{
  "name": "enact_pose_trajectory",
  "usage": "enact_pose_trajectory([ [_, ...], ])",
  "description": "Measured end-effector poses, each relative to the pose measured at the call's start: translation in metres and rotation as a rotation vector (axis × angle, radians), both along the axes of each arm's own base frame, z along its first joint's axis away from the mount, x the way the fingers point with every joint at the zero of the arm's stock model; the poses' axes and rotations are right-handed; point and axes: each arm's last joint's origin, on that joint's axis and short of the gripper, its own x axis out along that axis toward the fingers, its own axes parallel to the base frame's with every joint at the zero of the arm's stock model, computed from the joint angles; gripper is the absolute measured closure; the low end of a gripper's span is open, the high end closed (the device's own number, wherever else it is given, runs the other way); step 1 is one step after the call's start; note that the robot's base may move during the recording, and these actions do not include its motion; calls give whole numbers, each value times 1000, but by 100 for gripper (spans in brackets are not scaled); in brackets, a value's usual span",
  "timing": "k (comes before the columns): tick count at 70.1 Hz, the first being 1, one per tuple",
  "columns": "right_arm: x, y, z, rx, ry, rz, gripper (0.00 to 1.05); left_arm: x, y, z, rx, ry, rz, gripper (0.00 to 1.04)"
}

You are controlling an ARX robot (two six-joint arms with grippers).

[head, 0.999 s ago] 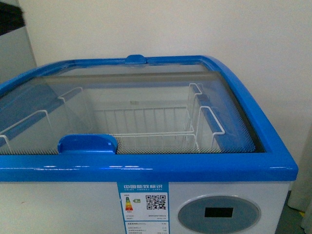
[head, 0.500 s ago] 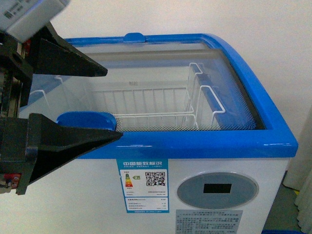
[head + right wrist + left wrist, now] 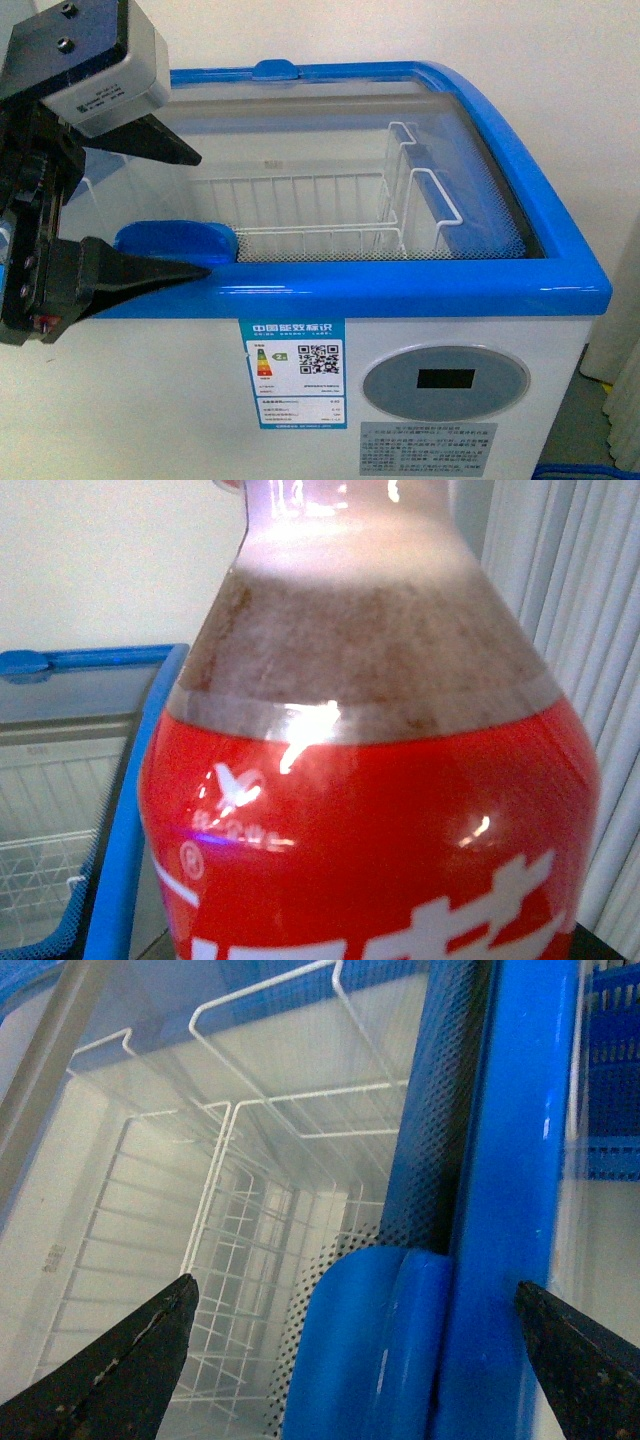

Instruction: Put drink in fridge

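The fridge (image 3: 400, 290) is a white chest cooler with a blue rim, curved glass lids and a white wire basket (image 3: 320, 215) inside. My left gripper (image 3: 200, 213) is open at its front left. Its fingers stand either side of the blue lid handle (image 3: 175, 240), apart from it. In the left wrist view the open gripper (image 3: 355, 1283) straddles that handle (image 3: 370, 1350) beside the rim (image 3: 510, 1160). The drink (image 3: 370, 810), amber liquid with a red label, fills the right wrist view. My right gripper is shut on it, its fingers hidden. The cap is out of view.
An oval grey display (image 3: 445, 380) and an energy label (image 3: 292, 385) are on the fridge front. A white wall stands behind. In the right wrist view the fridge's blue rim (image 3: 130, 810) is at the left and pale vertical blinds (image 3: 570, 600) at the right.
My left gripper has come into the front view from the left, open, and now straddles the blue lid handle. The view of the fridge has shifted downward.
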Motion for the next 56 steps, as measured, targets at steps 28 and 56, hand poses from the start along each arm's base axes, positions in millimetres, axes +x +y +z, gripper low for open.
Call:
enact_pose_trajectory([
  [28, 0, 0, 0, 0, 0, 0, 67, 33, 11, -1, -19, -52, 39, 8],
  [56, 0, 0, 0, 0, 0, 0, 67, 102, 11, 37, -212, -642, 646, 8],
])
